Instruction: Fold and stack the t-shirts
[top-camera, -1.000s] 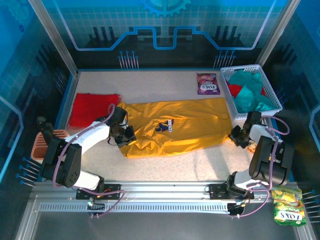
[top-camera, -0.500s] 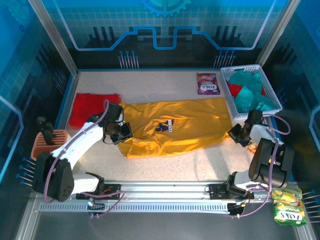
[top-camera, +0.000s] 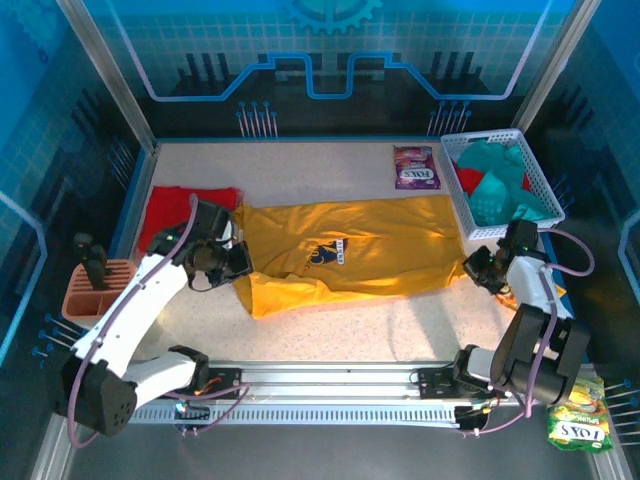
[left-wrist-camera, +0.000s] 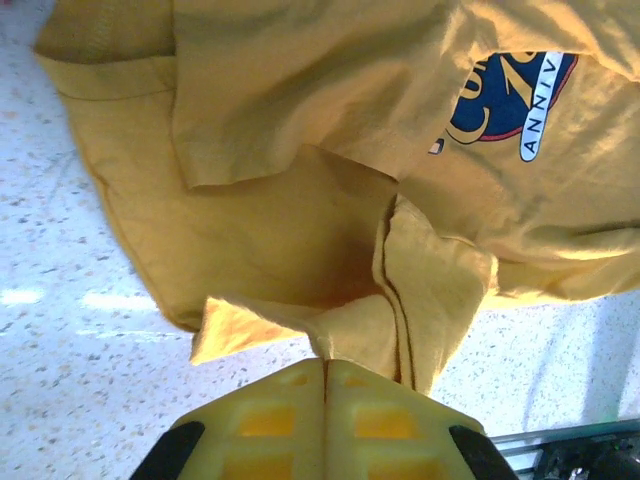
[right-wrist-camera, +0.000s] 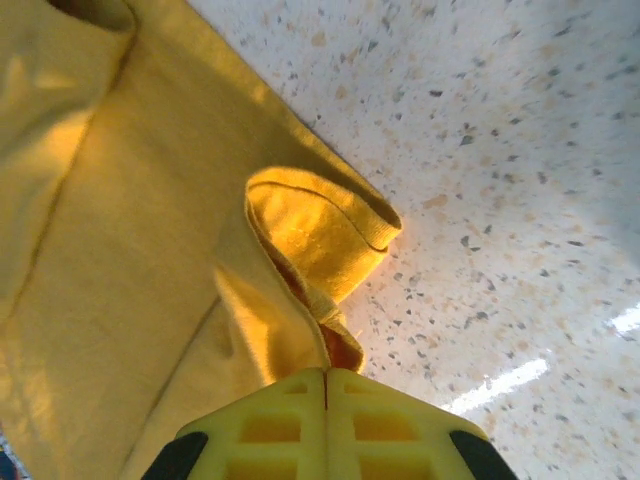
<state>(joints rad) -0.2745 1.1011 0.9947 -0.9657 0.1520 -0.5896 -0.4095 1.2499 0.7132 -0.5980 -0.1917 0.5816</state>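
A mustard-yellow t-shirt (top-camera: 350, 250) with a dark-blue chest logo (left-wrist-camera: 515, 95) lies stretched across the middle of the table. My left gripper (top-camera: 240, 262) is at its left end, shut on a bunched fold of the yellow cloth (left-wrist-camera: 350, 335). My right gripper (top-camera: 472, 268) is at the shirt's right end, shut on a curled hem corner (right-wrist-camera: 320, 235). A folded red t-shirt (top-camera: 185, 212) lies flat at the far left. Teal t-shirts (top-camera: 495, 165) and a red one (top-camera: 470, 182) are heaped in a white basket (top-camera: 482, 135) at the back right.
A purple snack packet (top-camera: 416, 167) lies beside the basket. An orange holder (top-camera: 95, 285) stands at the left edge. A yellow-green FOX'S packet (top-camera: 577, 425) sits off the table at the front right. Bare speckled tabletop (top-camera: 380, 320) runs in front of the shirt.
The right gripper has shut on the hem corner and lifted it slightly. The left gripper has pulled its end left and back, lifting the yellow shirt's front edge.
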